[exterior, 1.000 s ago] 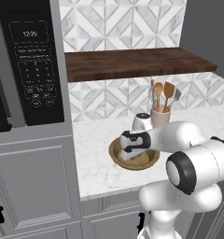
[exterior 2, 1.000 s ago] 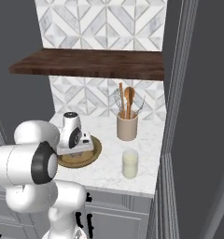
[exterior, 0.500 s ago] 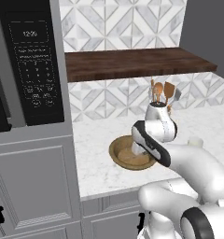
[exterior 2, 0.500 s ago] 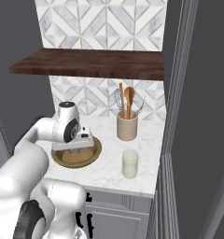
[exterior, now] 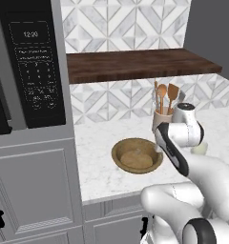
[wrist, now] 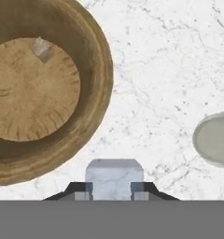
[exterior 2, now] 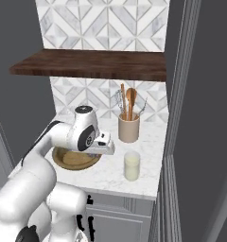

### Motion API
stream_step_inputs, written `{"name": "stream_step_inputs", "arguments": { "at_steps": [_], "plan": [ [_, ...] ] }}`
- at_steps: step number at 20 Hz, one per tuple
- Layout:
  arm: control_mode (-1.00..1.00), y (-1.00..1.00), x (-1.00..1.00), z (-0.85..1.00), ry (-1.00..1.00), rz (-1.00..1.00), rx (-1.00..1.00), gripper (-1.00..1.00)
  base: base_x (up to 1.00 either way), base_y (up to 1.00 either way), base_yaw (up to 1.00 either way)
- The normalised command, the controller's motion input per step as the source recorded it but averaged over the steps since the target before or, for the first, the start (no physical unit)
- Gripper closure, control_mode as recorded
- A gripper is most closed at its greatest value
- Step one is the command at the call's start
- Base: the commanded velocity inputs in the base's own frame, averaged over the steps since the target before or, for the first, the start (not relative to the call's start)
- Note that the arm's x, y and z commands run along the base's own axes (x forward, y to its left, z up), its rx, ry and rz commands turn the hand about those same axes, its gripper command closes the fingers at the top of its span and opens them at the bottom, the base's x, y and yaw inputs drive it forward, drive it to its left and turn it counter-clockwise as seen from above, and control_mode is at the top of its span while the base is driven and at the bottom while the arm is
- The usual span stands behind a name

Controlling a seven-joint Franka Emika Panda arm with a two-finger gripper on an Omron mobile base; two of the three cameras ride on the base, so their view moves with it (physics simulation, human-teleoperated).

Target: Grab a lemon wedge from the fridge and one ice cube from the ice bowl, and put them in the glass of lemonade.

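I have the gripper [wrist: 114, 193] closed partway on an ice cube [wrist: 114, 179]; in the hand view the pale block sits clamped between the two dark fingertips [wrist: 80, 190], filling the gap between them. Below the jaws lies bare marble counter [wrist: 165, 70]. The bowl [wrist: 97, 70] is just off to one side of the jaws, with a second pale cube [wrist: 42, 49] resting on its wooden floor. The glass [wrist: 215, 139] sits on the opposite side, near but apart from the jaws. From the right base view I see the gripper [exterior 2: 106, 146] hanging between the bowl [exterior 2: 63, 160] and the glass [exterior 2: 131, 165], above the counter.
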Motion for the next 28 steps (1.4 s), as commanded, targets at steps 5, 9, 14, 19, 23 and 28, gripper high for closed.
{"name": "stream_step_inputs", "arguments": {
  "at_steps": [5, 9, 14, 19, 23, 28],
  "plan": [
    [-1.0, -0.65, 0.38, 0.31, 0.14, -0.43, 0.0, 1.0, 0.0, 0.0, 0.0],
    [-1.0, -0.75, 0.53, 0.03, 0.1, -0.37, 0.0, 1.0, 0.0, 0.0, 0.0],
    [-1.0, -0.77, 0.27, -0.08, 0.01, -0.23, 0.05, 1.0, 0.0, 0.0, 0.0],
    [-1.0, -0.38, 0.18, -0.02, 0.03, -0.06, 0.03, 1.0, 0.0, 0.0, 0.0],
    [-1.0, -0.2, 0.05, -0.03, 0.0, 0.0, 0.0, 1.0, 0.0, 0.0, 0.0],
    [-1.0, -0.04, 0.0, 0.0, 0.0, 0.0, 0.0, 1.0, 0.0, 0.0, 0.0]
  ]
}}
